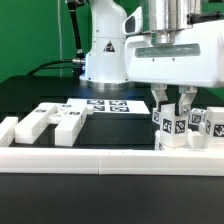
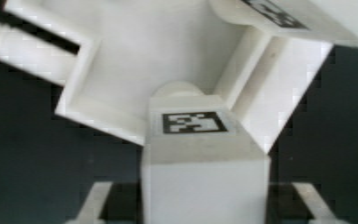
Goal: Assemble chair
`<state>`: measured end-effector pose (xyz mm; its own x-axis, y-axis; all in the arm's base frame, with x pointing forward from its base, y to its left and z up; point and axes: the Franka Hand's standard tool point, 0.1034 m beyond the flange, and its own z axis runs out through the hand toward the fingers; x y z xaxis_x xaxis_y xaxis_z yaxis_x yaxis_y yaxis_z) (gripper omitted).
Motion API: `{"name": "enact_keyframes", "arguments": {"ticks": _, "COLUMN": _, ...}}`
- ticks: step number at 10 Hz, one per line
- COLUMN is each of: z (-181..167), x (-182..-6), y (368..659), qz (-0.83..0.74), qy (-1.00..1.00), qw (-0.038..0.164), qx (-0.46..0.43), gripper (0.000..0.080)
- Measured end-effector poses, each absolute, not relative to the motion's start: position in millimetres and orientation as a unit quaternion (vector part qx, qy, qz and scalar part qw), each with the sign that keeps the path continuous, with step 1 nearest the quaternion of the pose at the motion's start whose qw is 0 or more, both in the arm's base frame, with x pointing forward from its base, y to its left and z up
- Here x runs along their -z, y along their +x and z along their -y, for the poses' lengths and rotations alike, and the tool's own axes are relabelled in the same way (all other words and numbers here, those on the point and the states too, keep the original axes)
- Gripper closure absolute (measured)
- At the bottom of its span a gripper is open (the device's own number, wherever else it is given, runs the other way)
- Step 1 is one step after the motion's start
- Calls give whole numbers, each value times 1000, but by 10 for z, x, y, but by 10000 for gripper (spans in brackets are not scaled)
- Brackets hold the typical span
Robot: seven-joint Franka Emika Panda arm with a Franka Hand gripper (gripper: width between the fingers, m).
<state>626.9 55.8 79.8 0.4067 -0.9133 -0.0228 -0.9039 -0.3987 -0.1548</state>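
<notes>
Wrist view: tagged block [image 2: 197, 150] sits dead centre betw. my jaws; bigger white piece [image 2: 131, 80] right behind it, touching or nearly, can't tell which.
pincer [image 1: 173, 107]: pressed together on the tagged block, pinching it from both sides, pointing straight down.
chair [image 1: 195, 125]: not whole yet; upright tagged cluster on the exterior view's right, just behind the border rail [image 1: 100, 158], right under me.
loose pieces [image 1: 45, 122]: lying flat on the table [image 1: 125, 128], on the exterior view's left, well apart from the cluster.
marker board [image 1: 105, 105]: flat, further back, betw. the two groups; leave alone.
step (my guess): screwing the block in, turn by turn.
how to do it well: firm grip, block upright, twist it about its upright axis; go slow, small corrections; don't knock the others in the cluster; let go after each turn, to turn back and grip again.
risk: block tilts in my grip & the joint jams, or the cluster slides toward the rail.
</notes>
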Motion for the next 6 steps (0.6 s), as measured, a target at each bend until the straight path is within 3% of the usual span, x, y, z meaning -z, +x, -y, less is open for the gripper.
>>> {"name": "enact_keyframes", "arguments": {"ticks": 5, "z": -567, "x": -797, "y": 6270, "qz": -626, "qy": -775, "qw": 79, "qx": 23, "gripper": 489}}
{"name": "enact_keyframes", "arguments": {"ticks": 6, "z": -568, "x": -797, "y": 6270, "qz": -611, "qy": -787, "qw": 78, "qx": 25, "gripper": 283}}
